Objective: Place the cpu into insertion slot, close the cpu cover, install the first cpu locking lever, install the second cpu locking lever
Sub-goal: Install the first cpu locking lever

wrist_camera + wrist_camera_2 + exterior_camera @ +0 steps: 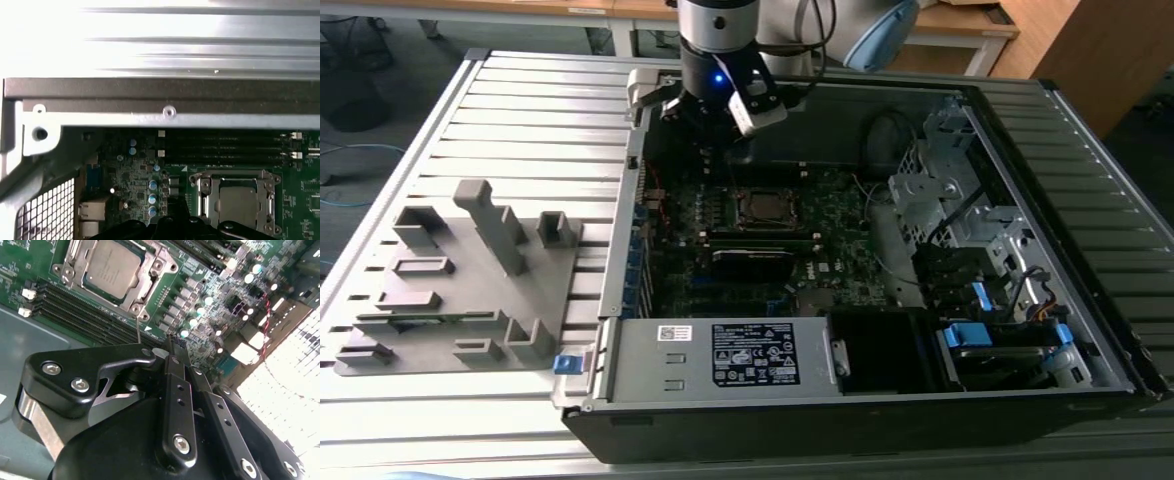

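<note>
— Black links of the hand [176, 342] sit closest in the second wrist view. What is it carrying?
— Nothing that I can see. Its fingers are drawn close together with bare tips. They hover over the board just beside the socket's corner without touching it.
— And the cpu?
— The cpu [109, 267] lies flat in the insertion slot [64, 271], grey top up. The cpu cover [144, 284] looks folded down around it and frames the chip in both wrist views.
— So which step is this?
— I'd judge placing and covering done, with the levers in hand. A thin wire rod [138, 330] runs from the slot's corner toward the fingertips. It looks like an unlatched lever, though I can't be sure.
— What does that call for?
— A fine approach. The rod is slim, and capacitors [200, 310] and memory slots [75, 315] crowd the motherboard [15, 265] nearby.
— Beyond that?
— The open computer case [854, 415] rests on the slatted surface [520, 110], with a grey fixture block [467, 270] at the exterior view's left.
</note>
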